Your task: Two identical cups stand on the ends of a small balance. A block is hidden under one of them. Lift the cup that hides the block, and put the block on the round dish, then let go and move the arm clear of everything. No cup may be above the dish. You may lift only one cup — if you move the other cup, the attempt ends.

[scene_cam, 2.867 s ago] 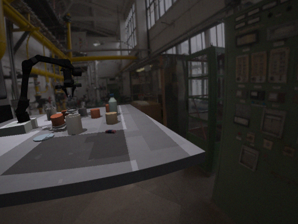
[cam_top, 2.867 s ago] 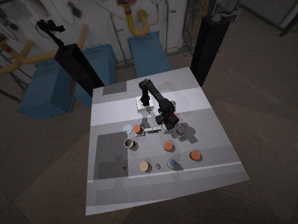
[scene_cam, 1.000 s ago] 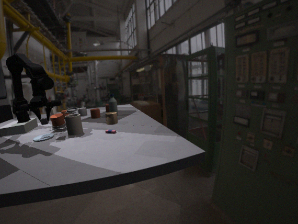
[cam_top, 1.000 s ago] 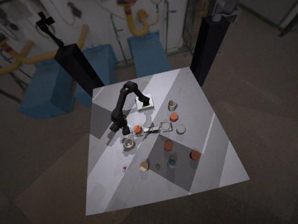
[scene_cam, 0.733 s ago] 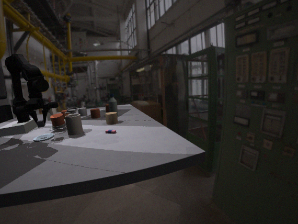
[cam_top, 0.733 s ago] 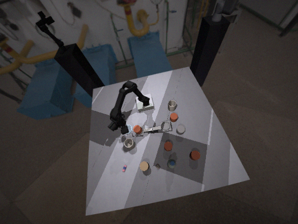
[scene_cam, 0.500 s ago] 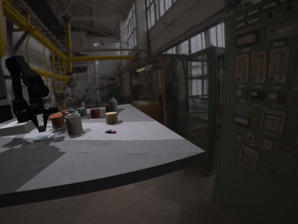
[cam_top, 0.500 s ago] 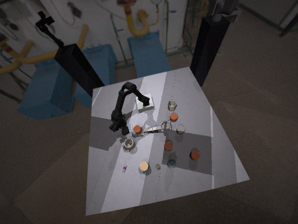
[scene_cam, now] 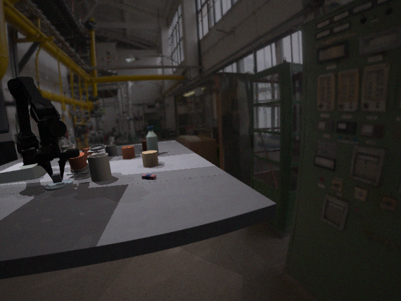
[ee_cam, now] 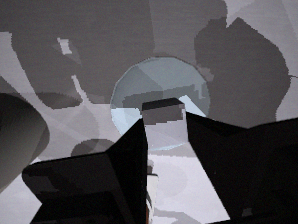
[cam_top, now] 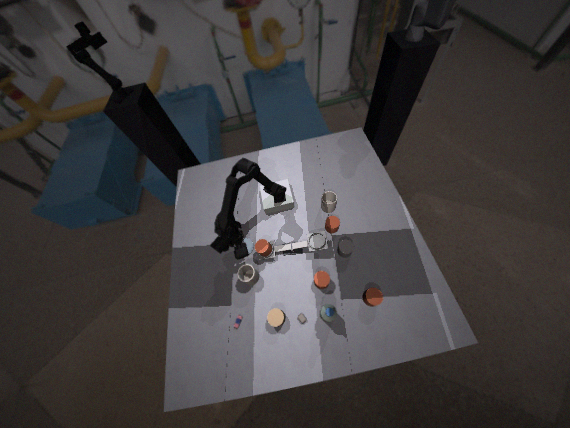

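My gripper is shut on a small greyish block, low over the round pale-blue dish. I cannot tell whether the block touches the dish. An orange cup stands on the near-arm end of the balance. The ring-shaped pan at the other end has no cup on it. Other orange cups stand off the balance; I cannot tell which was its pair. No cup is above the dish.
A grey cup stands close beside the dish. Farther off are another tall cup, a dark grey cup, a tan cylinder, a bottle and a small pink-blue block.
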